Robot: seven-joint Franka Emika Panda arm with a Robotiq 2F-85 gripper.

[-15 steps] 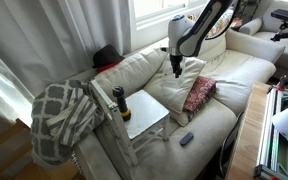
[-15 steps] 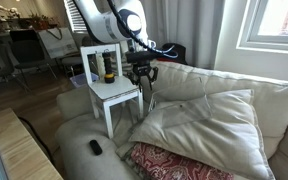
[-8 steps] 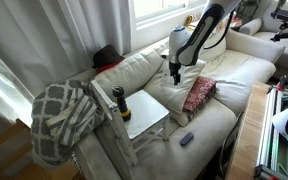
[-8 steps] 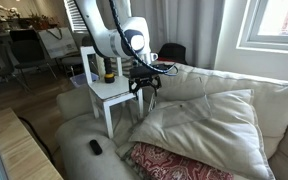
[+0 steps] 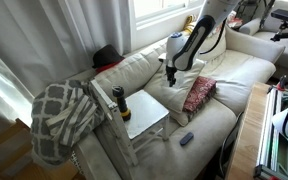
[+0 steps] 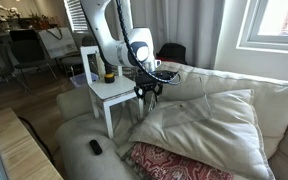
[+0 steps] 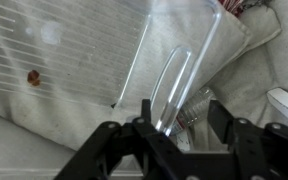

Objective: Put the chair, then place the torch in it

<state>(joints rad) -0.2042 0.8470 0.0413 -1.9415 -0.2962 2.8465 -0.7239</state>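
The white chair [image 5: 144, 118] stands on the sofa, and it also shows in the other exterior view [image 6: 112, 92]. The black torch [image 5: 117, 100] with its amber end stands upright on the chair's seat [image 6: 109, 70]. My gripper [image 5: 170, 74] [image 6: 149, 93] is close beside the chair, low over the cream cushions. In the wrist view the jaws [image 7: 182, 112] are open, with the edge of a clear plastic tray standing between them. It lies against one finger, with a gap to the other.
A red patterned pillow [image 5: 198, 93] and a small dark remote [image 5: 187, 138] lie on the cream sofa [image 5: 234, 75]. A patterned blanket [image 5: 59, 118] hangs over the sofa arm beside the chair. A big cream cushion [image 6: 214, 120] lies beside the gripper.
My gripper has come down towards the sofa cushions and a little nearer the chair. The chair and the torch have not moved.
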